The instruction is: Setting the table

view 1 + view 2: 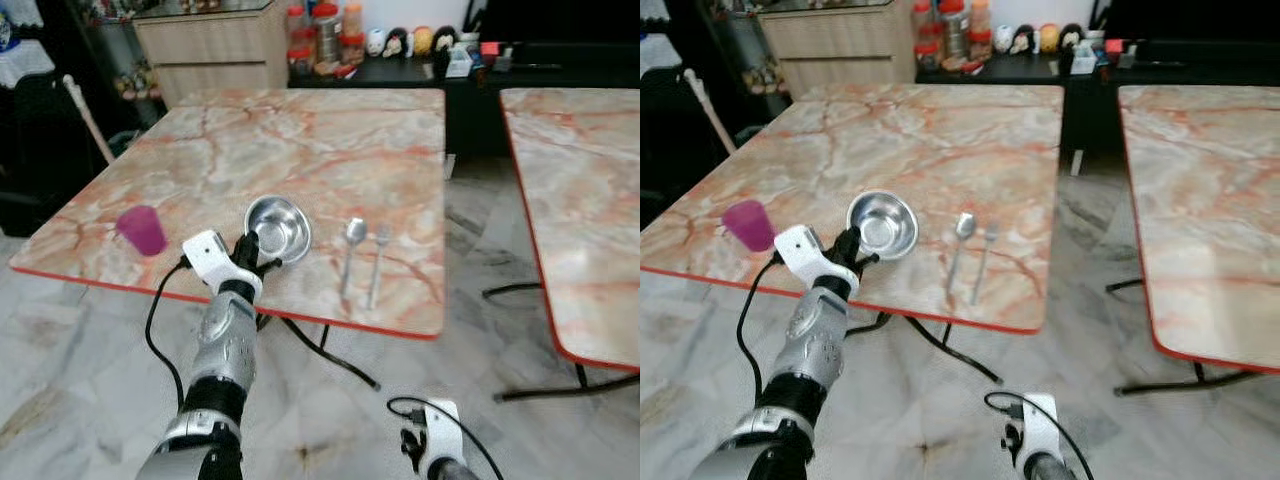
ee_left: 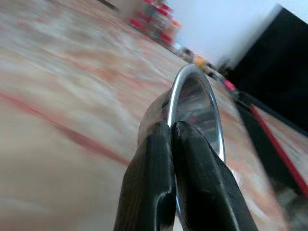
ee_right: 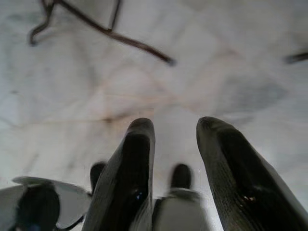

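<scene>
Landmark: steel bowl (image 1: 278, 227), held in the L gripper above the marble table (image 1: 300, 150) nr its front edge.
L gripper (image 2: 174, 132): reaching over the table's front edge to the bowl's near-left rim; both black fingers (image 2: 149, 183) are pinching together on the rim w/ no gap showing, rim running btwn the tips in the wrist view.
Spoon (image 1: 351, 250): lying just right of the bowl, bowl-end pointing to the far side.
Fork (image 1: 377, 262): lying just beside the spoon, on the side away from the bowl, parallel to it.
Purple cup (image 1: 141, 230): standing upright well left of the bowl, nr the table's front-left corner.
R gripper (image 3: 175, 130): hanging low over the floor (image 3: 159, 72), well right of & below the bowl; fingers spreading apart, gripping nothing.
2nd table (image 1: 580, 200): standing far right of the bowl.
</scene>
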Available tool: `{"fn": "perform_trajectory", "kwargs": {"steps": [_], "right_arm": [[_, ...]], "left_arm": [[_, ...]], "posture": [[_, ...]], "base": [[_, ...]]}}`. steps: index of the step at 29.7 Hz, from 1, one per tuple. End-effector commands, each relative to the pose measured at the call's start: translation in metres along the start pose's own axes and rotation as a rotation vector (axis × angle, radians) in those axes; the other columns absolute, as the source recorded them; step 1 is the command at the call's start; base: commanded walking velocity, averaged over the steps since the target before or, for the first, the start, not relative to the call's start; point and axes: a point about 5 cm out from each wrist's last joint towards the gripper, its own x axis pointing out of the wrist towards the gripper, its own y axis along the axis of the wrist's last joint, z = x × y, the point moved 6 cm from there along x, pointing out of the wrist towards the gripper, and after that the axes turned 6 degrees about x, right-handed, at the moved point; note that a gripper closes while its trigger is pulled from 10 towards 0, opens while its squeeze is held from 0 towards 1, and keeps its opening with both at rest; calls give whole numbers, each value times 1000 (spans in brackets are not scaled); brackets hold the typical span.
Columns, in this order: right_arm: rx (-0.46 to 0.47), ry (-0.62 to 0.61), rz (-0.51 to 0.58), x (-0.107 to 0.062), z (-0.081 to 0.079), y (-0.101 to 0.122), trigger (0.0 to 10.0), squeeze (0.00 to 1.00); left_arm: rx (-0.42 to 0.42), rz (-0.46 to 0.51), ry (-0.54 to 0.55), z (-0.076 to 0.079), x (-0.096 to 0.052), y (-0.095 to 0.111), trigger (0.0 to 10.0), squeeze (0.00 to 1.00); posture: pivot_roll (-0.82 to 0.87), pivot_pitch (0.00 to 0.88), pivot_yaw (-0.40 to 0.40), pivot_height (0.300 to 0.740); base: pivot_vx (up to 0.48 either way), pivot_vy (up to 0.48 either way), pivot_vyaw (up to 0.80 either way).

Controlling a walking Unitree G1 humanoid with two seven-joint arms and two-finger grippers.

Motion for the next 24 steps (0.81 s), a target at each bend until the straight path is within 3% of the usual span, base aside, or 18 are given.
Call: {"fn": "perform_trajectory", "kwargs": {"steps": [1,3,6,14,16,18,19,20,21,23,24], "right_arm": [[2,3,0,0,-3,-1,10000,0],[2,3,0,0,-3,-1,10000,0],[-1,6,0,0,-3,-1,10000,0],[2,3,10,1,-2,3,10000,0],[2,3,10,1,-2,3,10000,0],[5,3,12,1,-3,3,10000,0],[5,3,12,1,-3,3,10000,0],[7,3,12,1,-3,3,10000,0],[7,3,12,1,-3,3,10000,0],[9,5,10,1,-4,1,10000,0],[9,5,10,1,-4,1,10000,0]], "left_arm": [[23,19,10,-3,1,5,10000,0],[23,19,11,-3,1,5,10000,0],[9,86,22,-6,2,21,10000,0],[13,195,112,-38,-1,56,10000,0],[13,195,112,-38,-1,56,10000,0],[34,247,177,-63,-10,74,10000,0],[34,247,177,-63,-10,74,10000,0],[45,273,220,-78,-17,82,10000,0],[45,273,220,-78,-17,82,10000,0],[89,304,309,-109,-33,94,10000,0],[89,304,309,-109,-33,94,10000,0]], "posture": [[-24,0,83,740],[-24,0,83,740],[-19,0,77,740],[-9,0,74,740],[-9,0,74,740],[-6,0,75,740],[-6,0,75,740],[1,0,75,740],[1,0,75,740],[13,0,72,740],[13,0,72,740]], "base": [[0,-480,0],[0,-480,0],[0,-480,0],[0,-480,0],[0,-480,0],[0,-480,0],[0,-480,0],[0,-480,0],[0,-480,0],[0,-326,0],[0,-270,0]]}}
